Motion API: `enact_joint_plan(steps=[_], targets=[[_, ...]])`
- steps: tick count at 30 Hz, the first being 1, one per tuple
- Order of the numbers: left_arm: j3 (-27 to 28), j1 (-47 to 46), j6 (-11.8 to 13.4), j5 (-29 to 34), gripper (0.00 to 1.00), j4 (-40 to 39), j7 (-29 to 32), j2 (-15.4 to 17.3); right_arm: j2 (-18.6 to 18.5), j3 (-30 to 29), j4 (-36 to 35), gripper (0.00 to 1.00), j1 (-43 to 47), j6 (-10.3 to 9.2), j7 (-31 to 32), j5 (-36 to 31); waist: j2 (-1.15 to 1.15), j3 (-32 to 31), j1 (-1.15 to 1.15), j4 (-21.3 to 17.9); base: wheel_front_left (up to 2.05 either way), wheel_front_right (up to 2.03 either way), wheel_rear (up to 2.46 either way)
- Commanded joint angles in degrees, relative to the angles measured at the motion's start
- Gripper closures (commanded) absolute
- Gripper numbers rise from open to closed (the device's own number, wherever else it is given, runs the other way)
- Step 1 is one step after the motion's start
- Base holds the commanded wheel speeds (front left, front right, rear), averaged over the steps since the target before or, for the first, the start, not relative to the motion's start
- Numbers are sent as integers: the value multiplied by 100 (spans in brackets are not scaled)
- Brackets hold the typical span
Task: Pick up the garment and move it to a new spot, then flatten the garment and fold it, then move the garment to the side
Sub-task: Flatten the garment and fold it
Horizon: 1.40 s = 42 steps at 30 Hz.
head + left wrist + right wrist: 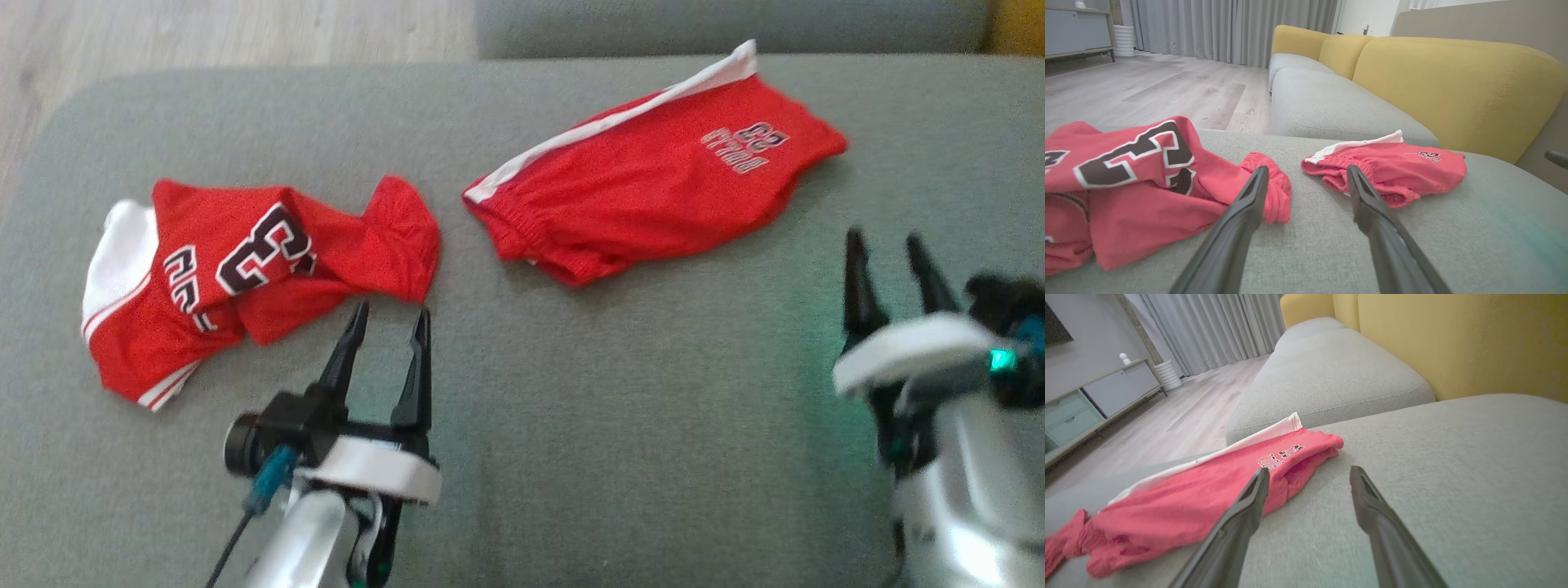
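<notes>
Two red garments lie on the grey sofa seat (pixel 637 425). A crumpled red jersey (pixel 245 269) with a dark number and white trim lies at the left; it also fills the left of the left wrist view (pixel 1126 192). Red shorts (pixel 653 180) with a white side stripe lie folded further back and right, seen too in both wrist views (pixel 1392 167) (pixel 1208 494). My left gripper (pixel 390 317) stands open just in front of the jersey's near edge, apart from it. My right gripper (pixel 886 241) stands open to the right of the shorts, holding nothing.
Yellow sofa backrests (pixel 1453 85) rise behind the seat. Another grey seat cushion (pixel 1327 375) adjoins beyond the shorts. Wooden floor (pixel 1147 90), curtains and a low cabinet (pixel 1106 392) lie past the sofa's left edge.
</notes>
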Motion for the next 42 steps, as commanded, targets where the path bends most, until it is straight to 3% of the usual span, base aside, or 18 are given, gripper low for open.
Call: enact_joint_plan(steps=[1,8,16,26,32,33,34,35,42], targets=[[191,-363,-49,64,0,-144,-54,-18,4,28,-50,0,-520,-5,123,60,0,306,-1,261,0,0,0],[183,-703,-178,46,0,-165,-54,-119,4,-869,994,0,-1684,-5,613,345,0,700,-1,652,0,0,0],[-37,-980,-245,-189,0,-482,-54,-150,-106,-2522,2460,0,-2811,-5,858,-609,0,1009,-1,1034,0,0,0],[-329,-1111,-107,-412,0,-776,-54,-151,-412,-3462,3502,0,-3458,-5,1219,-1736,0,1235,-1,1279,0,0,0],[-316,-1205,-36,-362,0,-937,-54,-152,-485,-3601,3774,0,-3699,-5,1374,-2174,0,1360,-1,1354,0,0,0],[-305,-1202,-28,-359,0,-980,-54,-152,-486,-3630,3806,15,-3739,-5,1372,-2200,0,1374,-1,1359,0,0,0],[-301,-1198,-21,-361,0,-1014,-54,-152,-481,-3630,3835,69,-3776,-5,1356,-2236,0,1386,-1,1363,0,0,0],[-299,-1194,-15,-359,0,-1042,-55,-152,-464,-3615,3865,100,-3820,-5,1313,-2250,0,1394,-1,1363,0,0,0],[-292,-1145,-29,-330,0,-1005,-55,-152,-404,-3442,4041,100,-3957,-5,596,-2037,0,1303,-1,1253,0,0,0]])
